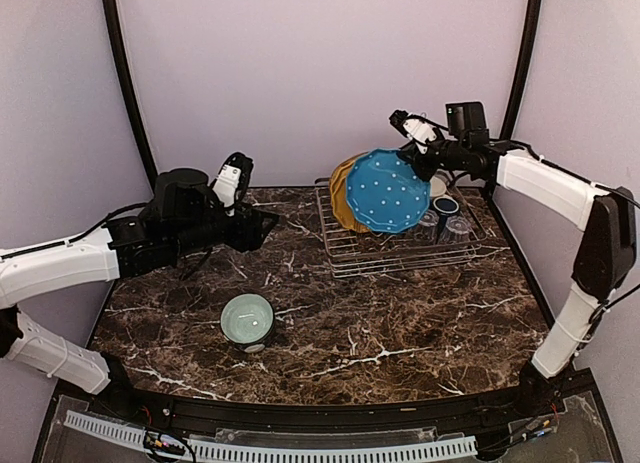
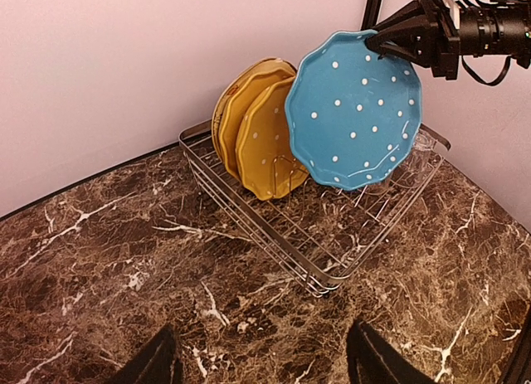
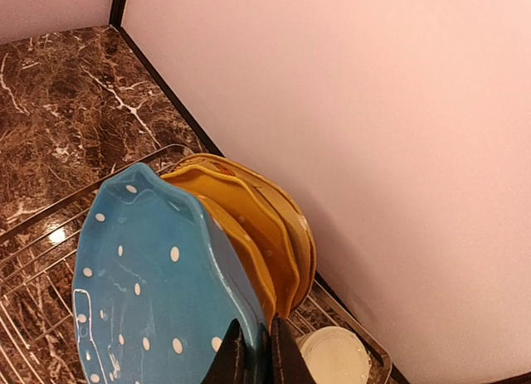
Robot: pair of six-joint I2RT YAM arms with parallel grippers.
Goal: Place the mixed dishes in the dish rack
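Observation:
My right gripper [image 1: 413,156] is shut on the top rim of the blue dotted plate [image 1: 386,191], holding it upright over the silver wire dish rack [image 1: 400,255], just in front of the yellow scalloped plates [image 1: 344,195] standing in it. In the right wrist view the gripper [image 3: 257,326] pinches the blue plate [image 3: 149,276] beside the yellow plates [image 3: 257,210]. A mint-green bowl [image 1: 247,318] sits on the table at front left. My left gripper [image 1: 266,226] is open and empty, hovering left of the rack; in its own view [image 2: 261,363] it faces the rack [image 2: 315,251] and the blue plate [image 2: 353,110].
A navy mug [image 1: 446,205], a cream mug [image 1: 438,186] and clear glass tumblers [image 1: 458,228] stand in the rack's right part. The cream mug also shows in the right wrist view [image 3: 336,359]. Walls close in behind and to the right of the rack.

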